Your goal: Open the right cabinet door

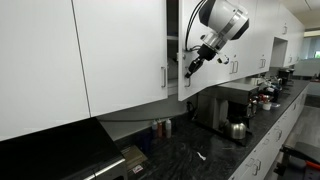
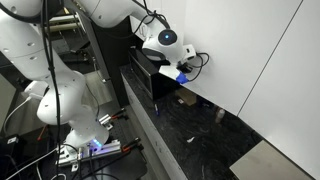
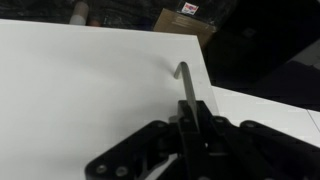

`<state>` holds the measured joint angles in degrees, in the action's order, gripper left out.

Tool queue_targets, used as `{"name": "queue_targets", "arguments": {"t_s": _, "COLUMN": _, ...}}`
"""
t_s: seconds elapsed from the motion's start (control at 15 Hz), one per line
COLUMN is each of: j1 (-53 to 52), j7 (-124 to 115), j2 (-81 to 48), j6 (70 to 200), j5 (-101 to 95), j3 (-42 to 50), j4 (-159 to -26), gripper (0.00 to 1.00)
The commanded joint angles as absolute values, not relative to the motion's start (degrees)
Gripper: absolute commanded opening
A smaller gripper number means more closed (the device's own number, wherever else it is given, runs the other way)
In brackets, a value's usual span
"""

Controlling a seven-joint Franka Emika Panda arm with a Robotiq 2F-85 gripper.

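White gloss fills your wrist view, where the silver bar handle (image 3: pixel 186 88) runs down into your pincer (image 3: pixel 196 128). Its fingers are drawn in tight against the bar on both sides. In an exterior view the right cabinet door (image 1: pixel 184 50) stands ajar just beside the wider white door (image 1: pixel 120 50). A dark gap shows between them.

We see a dark speckled counter (image 1: pixel 215 150) (image 2: pixel 215 150) running along the wall in both exterior views. On it a silver kettle (image 1: pixel 237 130) stands just beside a dark boxy appliance (image 1: pixel 215 110). A few small containers (image 1: pixel 160 127) sit near the wall, and a small pale object (image 1: pixel 200 155) we cannot identify lies apart.
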<state>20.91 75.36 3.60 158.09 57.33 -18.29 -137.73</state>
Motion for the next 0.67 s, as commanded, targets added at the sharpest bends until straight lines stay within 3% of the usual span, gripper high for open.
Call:
{"name": "queue_targets", "arguments": {"t_s": 0.0, "j1": 22.76, "j7": 74.81, "j2": 9.45, "j6": 151.76, "j5": 62.87, "j3": -15.32, "j4": -141.57, "gripper": 0.03}}
{"name": "queue_targets", "arguments": {"t_s": 0.6, "j1": 22.39, "j7": 77.13, "j2": 14.65, "j6": 151.58, "j5": 65.59, "j3": -13.22, "j4": -147.22, "gripper": 0.03}}
